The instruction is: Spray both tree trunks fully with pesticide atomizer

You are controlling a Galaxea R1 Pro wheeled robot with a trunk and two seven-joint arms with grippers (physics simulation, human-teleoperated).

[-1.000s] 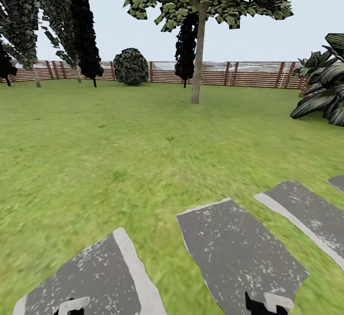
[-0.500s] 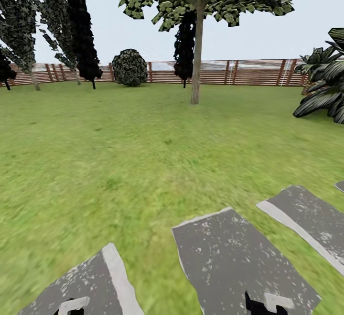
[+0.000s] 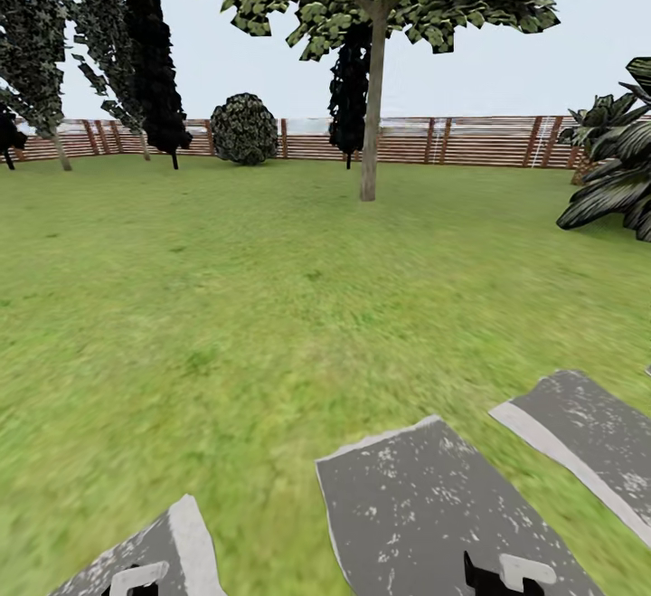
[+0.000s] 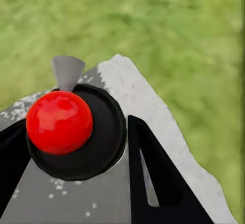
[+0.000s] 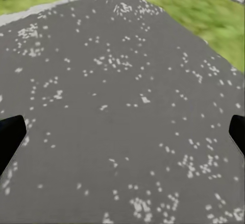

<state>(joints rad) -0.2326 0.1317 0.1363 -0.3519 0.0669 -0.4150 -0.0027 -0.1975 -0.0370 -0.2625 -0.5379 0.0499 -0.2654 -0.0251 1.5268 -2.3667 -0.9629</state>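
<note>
While on paving (image 5: 122,106), atomizer (image 4: 71,132) gripped.

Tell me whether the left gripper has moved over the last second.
Yes. Against the paving slab under it, the left gripper has advanced toward the slab's far edge, carried along with the robot.

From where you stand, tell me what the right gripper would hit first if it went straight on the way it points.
Most likely the grey speckled paving slab. In the right wrist view it lies straight ahead between the spread fingertips of the right gripper, with nothing in front of it. How far off it is cannot be judged.
</note>
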